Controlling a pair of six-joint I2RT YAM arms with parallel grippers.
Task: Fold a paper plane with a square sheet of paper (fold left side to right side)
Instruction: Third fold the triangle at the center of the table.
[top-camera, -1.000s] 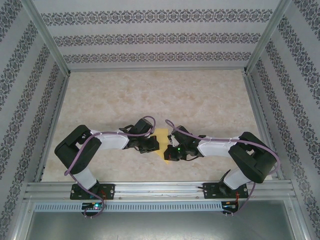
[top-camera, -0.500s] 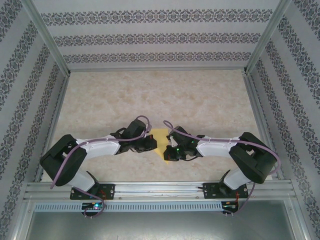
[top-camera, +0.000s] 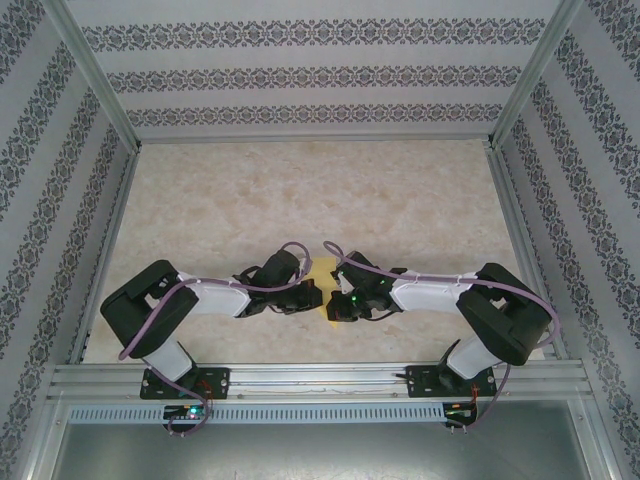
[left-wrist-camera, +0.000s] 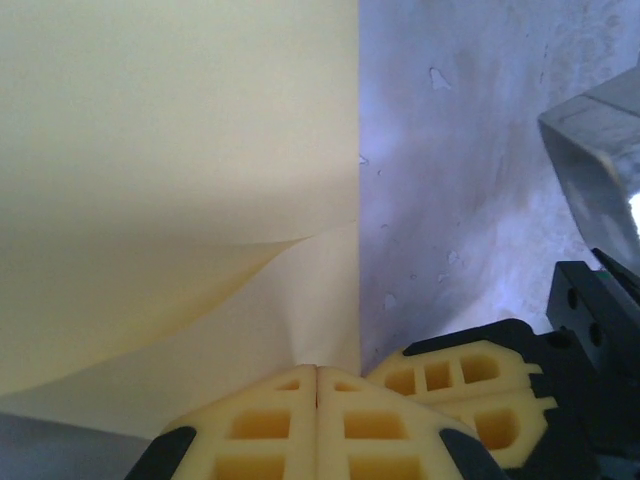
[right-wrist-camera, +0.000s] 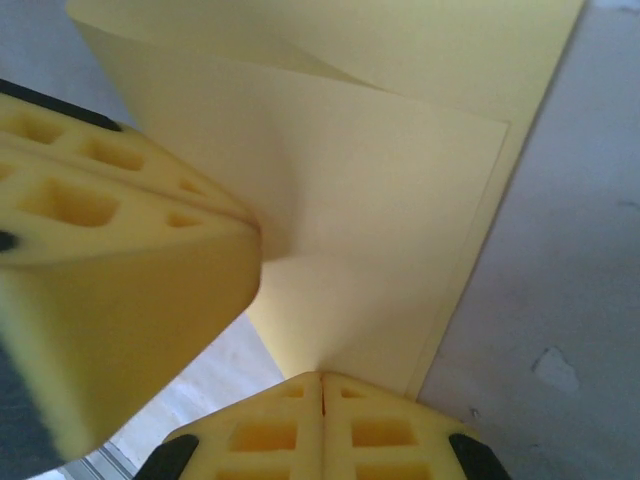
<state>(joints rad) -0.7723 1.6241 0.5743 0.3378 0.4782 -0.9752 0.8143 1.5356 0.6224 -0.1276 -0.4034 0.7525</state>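
Square sheet of paper (left-wrist-camera: 180, 150) is curling over, nearly reaching its right edge, not pressed flat yet. Left gripper (left-wrist-camera: 316, 372) and right gripper (right-wrist-camera: 322, 380) are pinching it.

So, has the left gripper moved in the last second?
Yes. The left gripper has shifted slightly right, away from the left rail, closing on the right gripper over the paper.

text: none legible | labels: none — no brands, numbers or signs readable
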